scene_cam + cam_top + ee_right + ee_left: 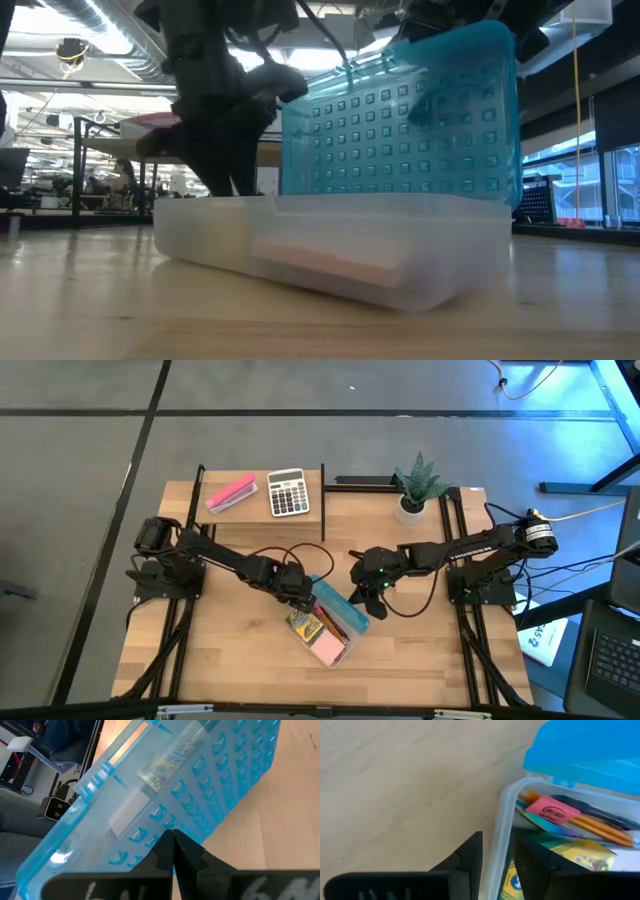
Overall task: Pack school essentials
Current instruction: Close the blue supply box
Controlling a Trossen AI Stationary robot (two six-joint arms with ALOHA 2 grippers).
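Right, left fingers (495, 870) straddling the clear box wall (496, 840), one outside and one inside, slightly parted, with a sliver of gap on either side of the wall. Not clamped on anything. Just inside that wall, the yellow-green crayon box (580, 860), then orange pencils (600, 827) with a small pink eraser (552, 811) resting on top. Pink notepad (328, 648) at the box's near end, seen from above, also showing pale pink through the clear side (340, 262) at desk level. Scissors not clearly made out in the jumble.

Over on the right, fingers (172, 852) pressed together, tips against the blue perforated lid (200, 785), nothing between them. Lid standing up, tilted, hinged along the box's far edge (400, 120).

Box itself (325, 625) lying on the wooden desk (240, 650), centre front, between both arms. Further out on a raised shelf at the back left, a pink block (231, 493) and a calculator (288, 492). Potted plant (415, 485) at the back right.
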